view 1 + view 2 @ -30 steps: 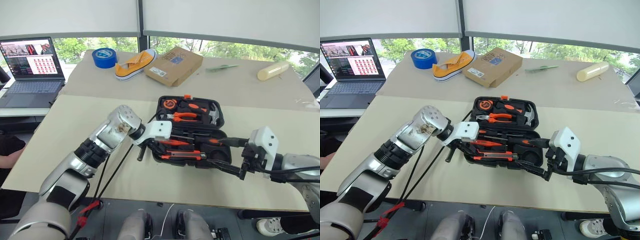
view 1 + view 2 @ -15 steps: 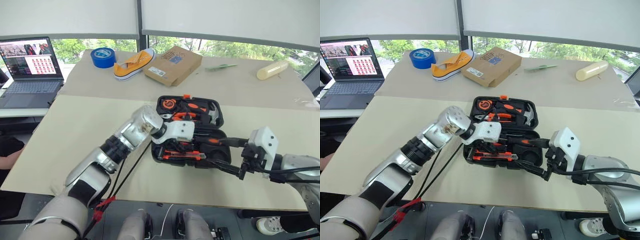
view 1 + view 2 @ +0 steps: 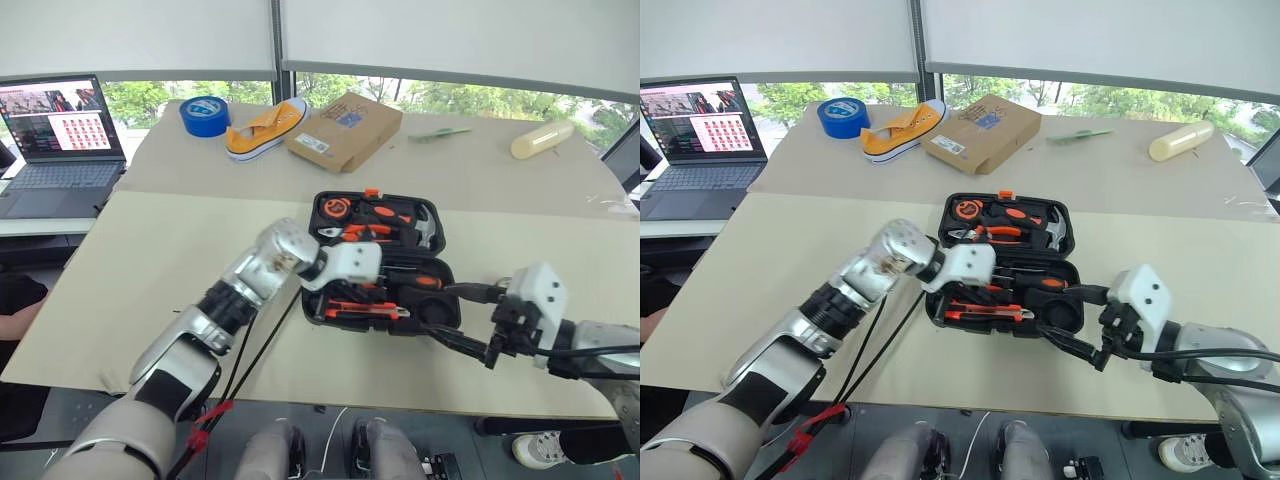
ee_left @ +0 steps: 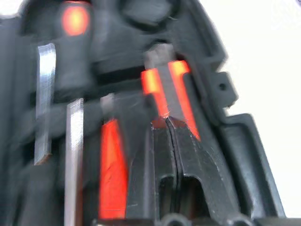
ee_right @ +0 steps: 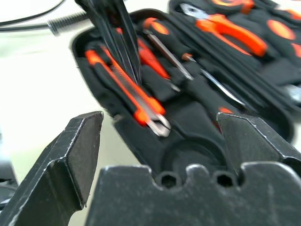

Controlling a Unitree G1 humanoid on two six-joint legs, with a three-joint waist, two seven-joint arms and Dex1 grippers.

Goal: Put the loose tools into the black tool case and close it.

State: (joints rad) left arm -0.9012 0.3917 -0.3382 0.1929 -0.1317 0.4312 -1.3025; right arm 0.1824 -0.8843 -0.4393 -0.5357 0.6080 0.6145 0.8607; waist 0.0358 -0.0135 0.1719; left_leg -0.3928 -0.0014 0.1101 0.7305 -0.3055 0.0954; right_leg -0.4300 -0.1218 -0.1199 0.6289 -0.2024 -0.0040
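The black moulded-plastic hinged tool case [image 3: 380, 262] lies open mid-table, orange-handled tools slotted inside; left gripper [image 4: 171, 136] fingers together above them; right gripper [image 3: 470, 318] spread wide beside it; closing remains.

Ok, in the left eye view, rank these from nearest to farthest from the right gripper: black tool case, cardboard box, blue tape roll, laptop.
From the right gripper:
1. Black tool case, just to its left, open on the near table.
2. Cardboard box, at the back, middle of the far table.
3. Blue tape roll, back left, past the yellow shoe.
4. Laptop, far left edge.
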